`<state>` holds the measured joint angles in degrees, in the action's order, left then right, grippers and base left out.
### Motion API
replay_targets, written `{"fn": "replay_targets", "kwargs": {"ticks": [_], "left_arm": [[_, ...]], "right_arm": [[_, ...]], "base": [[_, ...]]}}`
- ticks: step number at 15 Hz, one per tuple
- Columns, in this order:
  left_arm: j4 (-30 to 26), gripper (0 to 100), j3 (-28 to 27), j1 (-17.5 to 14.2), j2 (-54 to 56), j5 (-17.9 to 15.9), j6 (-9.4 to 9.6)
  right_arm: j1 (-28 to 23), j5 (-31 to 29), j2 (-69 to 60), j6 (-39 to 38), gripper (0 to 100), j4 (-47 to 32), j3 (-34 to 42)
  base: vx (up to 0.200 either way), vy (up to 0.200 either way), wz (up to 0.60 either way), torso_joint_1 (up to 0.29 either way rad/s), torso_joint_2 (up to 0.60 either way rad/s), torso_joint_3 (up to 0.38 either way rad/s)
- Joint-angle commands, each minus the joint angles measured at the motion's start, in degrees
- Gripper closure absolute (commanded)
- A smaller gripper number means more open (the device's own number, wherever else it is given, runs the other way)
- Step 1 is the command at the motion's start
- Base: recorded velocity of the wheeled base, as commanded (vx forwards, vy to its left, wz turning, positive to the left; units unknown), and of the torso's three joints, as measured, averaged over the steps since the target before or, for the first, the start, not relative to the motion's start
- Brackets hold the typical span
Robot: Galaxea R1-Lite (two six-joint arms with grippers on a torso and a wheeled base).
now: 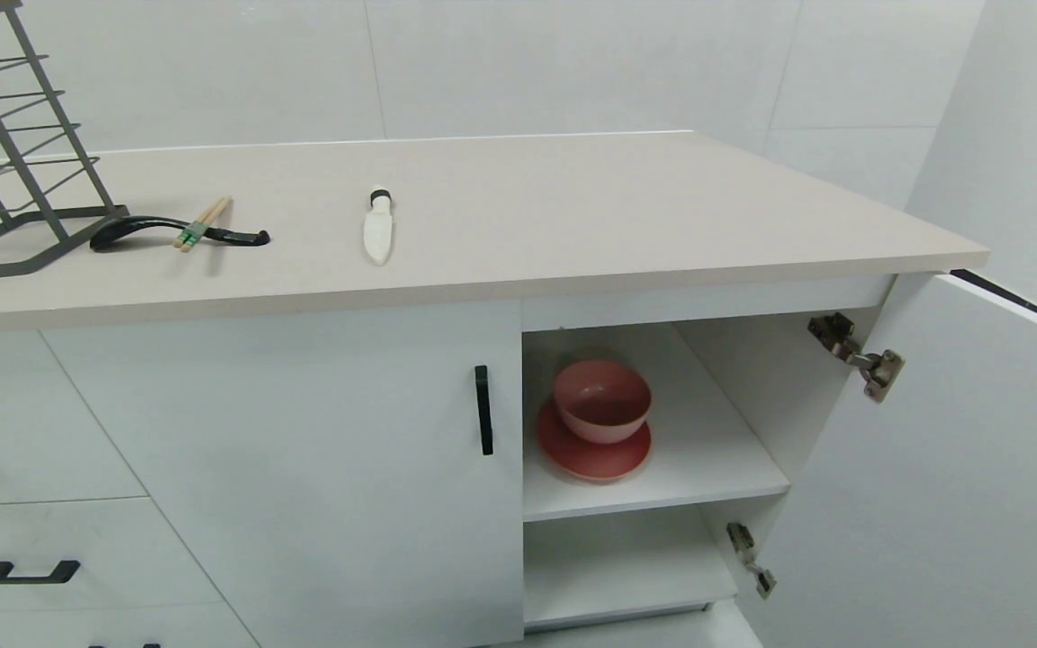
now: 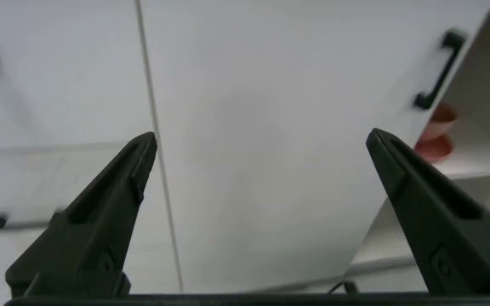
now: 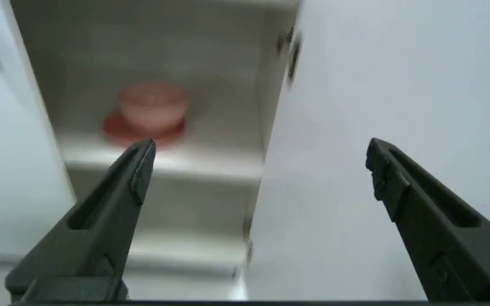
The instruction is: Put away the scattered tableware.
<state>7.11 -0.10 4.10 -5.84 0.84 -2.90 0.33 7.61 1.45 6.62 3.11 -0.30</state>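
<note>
Left gripper [image 2: 260,140] hangs spread wide before the shut cabinet door [image 1: 302,450], holding nothing. Right gripper [image 3: 260,146], also spread and empty, faces the open cabinet, where a pink bowl [image 1: 602,400] sits on a red plate [image 1: 592,454] on the upper shelf [image 1: 707,459], well apart from both. Up on the tabletop [image 1: 572,216] lie a white knife [image 1: 379,232] and a pair of chopsticks [image 1: 203,220] resting across a black spoon [image 1: 113,238], beside a wire rack [image 1: 14,135].

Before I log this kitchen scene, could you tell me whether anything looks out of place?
Yes: the chopsticks lie askew across the handle of the black spoon on the countertop, a white knife lies loose nearby, and the cabinet door stands open.
</note>
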Motion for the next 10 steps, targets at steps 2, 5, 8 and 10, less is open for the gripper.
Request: {"fn": "replay_targets", "kwargs": {"ticks": [2,5,8,10], "left_arm": [[-8.25,0,-0.25,-4.36,5.84,0.39,0.97],[-7.02,0,0.1,-4.18,5.84,0.57,0.88],[-7.02,0,0.1,-4.18,5.84,0.57,0.97],[-7.02,0,0.1,-4.18,5.84,0.39,1.06]], "right_arm": [[-0.15,-0.05,-1.45,-0.12,0,-0.21,0.3],[-0.15,-0.14,-1.45,-0.64,0,-0.3,0.3],[-0.24,-0.75,-1.45,-1.17,0,-0.47,0.3],[-0.24,-4.0,-1.45,-3.89,0,-2.93,0.3]], "base": [[0.0,0.0,0.0,0.0,0.0,0.0],[0.0,0.0,0.0,0.0,0.0,0.0],[0.0,0.0,0.0,0.0,0.0,0.0],[0.0,0.0,0.0,0.0,0.0,0.0]]}}
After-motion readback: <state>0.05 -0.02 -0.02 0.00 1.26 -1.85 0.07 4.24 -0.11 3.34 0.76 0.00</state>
